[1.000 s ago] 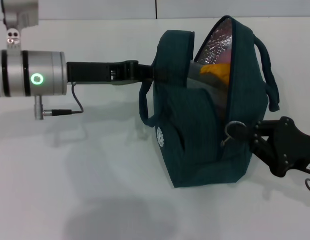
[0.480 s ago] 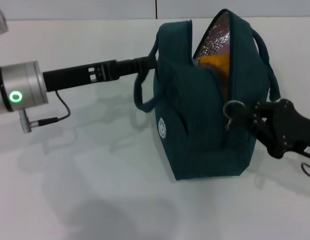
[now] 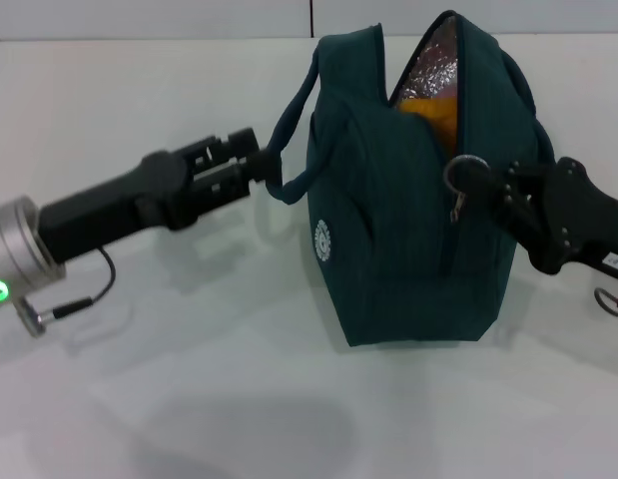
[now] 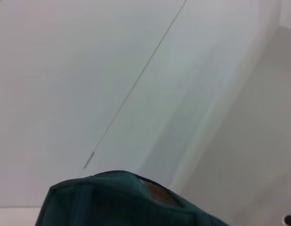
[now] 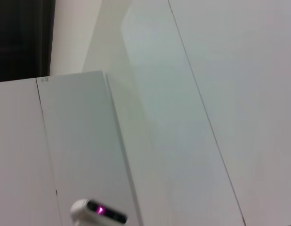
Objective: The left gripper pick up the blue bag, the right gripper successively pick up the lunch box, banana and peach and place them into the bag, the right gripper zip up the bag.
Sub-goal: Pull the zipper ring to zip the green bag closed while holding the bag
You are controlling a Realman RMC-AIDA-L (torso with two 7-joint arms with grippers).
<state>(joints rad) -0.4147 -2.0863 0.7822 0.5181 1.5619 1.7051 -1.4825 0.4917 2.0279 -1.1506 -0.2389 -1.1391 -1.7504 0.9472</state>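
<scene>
Blue bag (image 3: 413,200) stands upright mid-bench, toward the far edge; mouth partly open at the top, foil lining and something orange-yellow visible inside. Ring zipper pull (image 3: 458,178) sits partway up the bag's right face. Right claw (image 3: 500,190) is clenched on the ring pull. Left claw (image 3: 257,168) has let go of the near loop handle (image 3: 289,140), opening. Judgement: fabric soft and slack, loaded bag fairly heavy; the zip will likely bind unless the handle is held taut. The ring is the hold point.

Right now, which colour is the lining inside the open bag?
Silver foil: the lining of the blue bag shows best in the head view.
</scene>
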